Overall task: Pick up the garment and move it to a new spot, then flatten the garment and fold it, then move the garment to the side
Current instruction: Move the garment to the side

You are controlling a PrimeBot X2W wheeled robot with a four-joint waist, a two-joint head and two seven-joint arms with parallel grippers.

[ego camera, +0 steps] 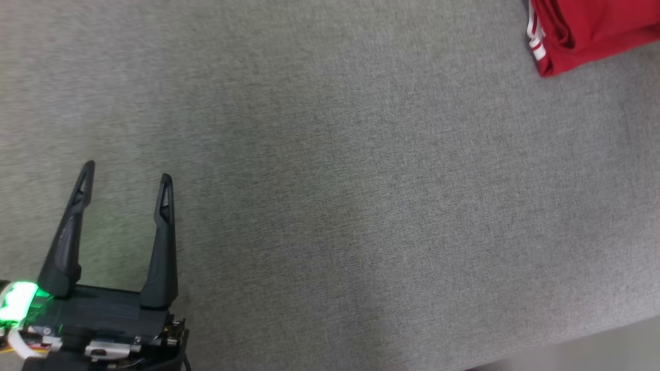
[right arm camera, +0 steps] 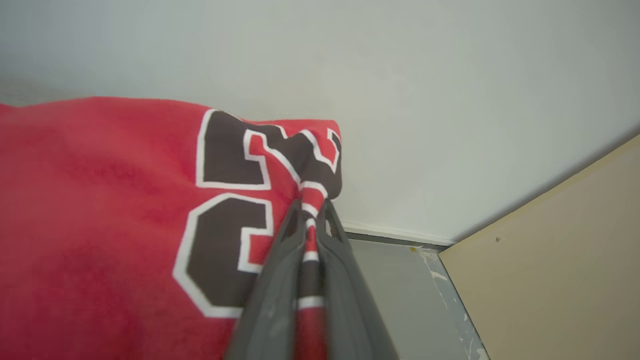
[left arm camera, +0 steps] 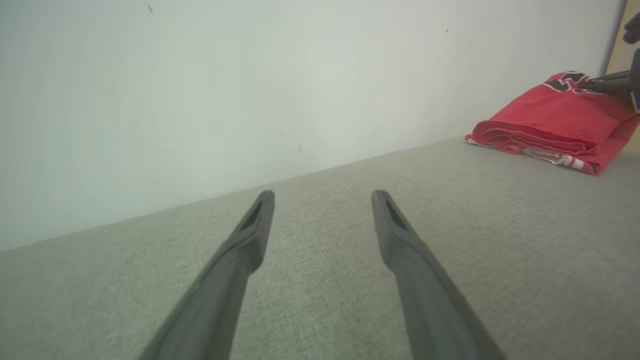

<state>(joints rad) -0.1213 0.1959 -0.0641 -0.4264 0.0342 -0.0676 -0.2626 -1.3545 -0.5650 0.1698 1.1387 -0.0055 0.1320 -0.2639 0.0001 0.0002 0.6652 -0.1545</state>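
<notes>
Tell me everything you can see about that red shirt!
The red garment looks like soft jersey cloth, with big black shapes outlined in white printed on it and white stripes along one edge. It lies folded in a thick bundle on the grey fabric surface. The right gripper is shut on a fold of the printed part, holding that bit up in a peak, while the rest lies on the surface.

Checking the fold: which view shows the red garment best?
The left wrist view: nearly the whole folded garment lies on the grey surface. The right wrist view gives a close-up pinched in the right gripper; the head view catches a corner.
</notes>
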